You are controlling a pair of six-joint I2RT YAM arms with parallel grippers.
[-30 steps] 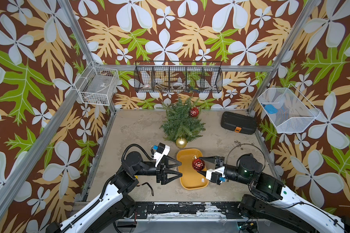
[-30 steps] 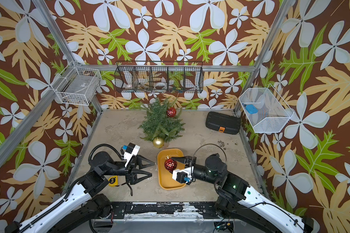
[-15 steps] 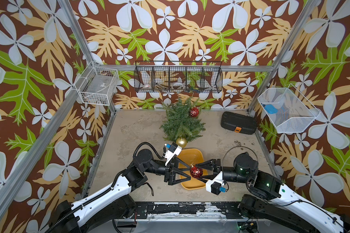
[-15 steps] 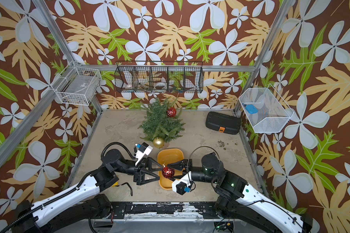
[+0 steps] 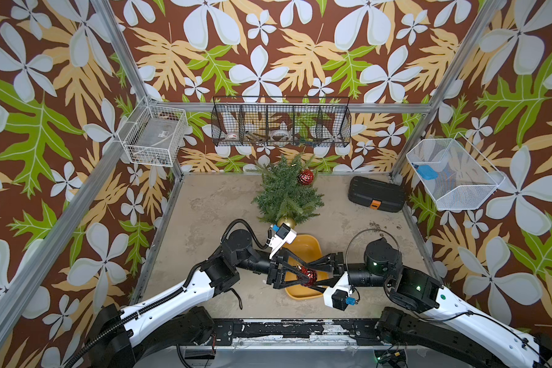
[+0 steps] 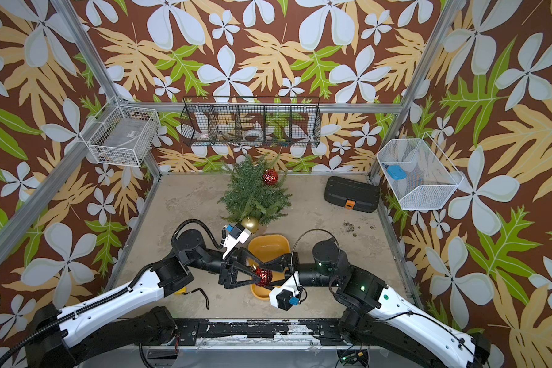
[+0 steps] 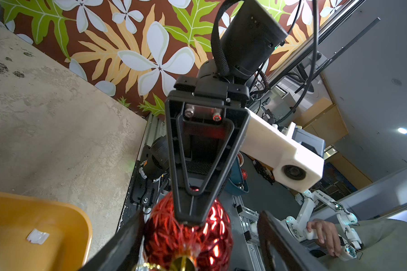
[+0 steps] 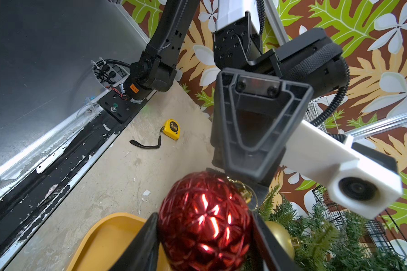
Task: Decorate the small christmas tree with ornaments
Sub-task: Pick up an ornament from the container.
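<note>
Above the yellow tray (image 5: pixel 306 245), the right end effector (image 8: pixel 205 234) clamps a red bauble (image 6: pixel 263 276); the left end effector (image 7: pixel 201 234) straddles it, jaws wide. Likely a hand-over: left closes next, then heads for the small christmas tree (image 5: pixel 284 194).

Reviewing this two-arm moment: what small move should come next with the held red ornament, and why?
Probably close the left gripper on the red ornament. The right gripper clamps it above the yellow tray, while the left jaws stand open on either side of it, a gap showing in the left wrist view. Left should grip before right releases.
</note>
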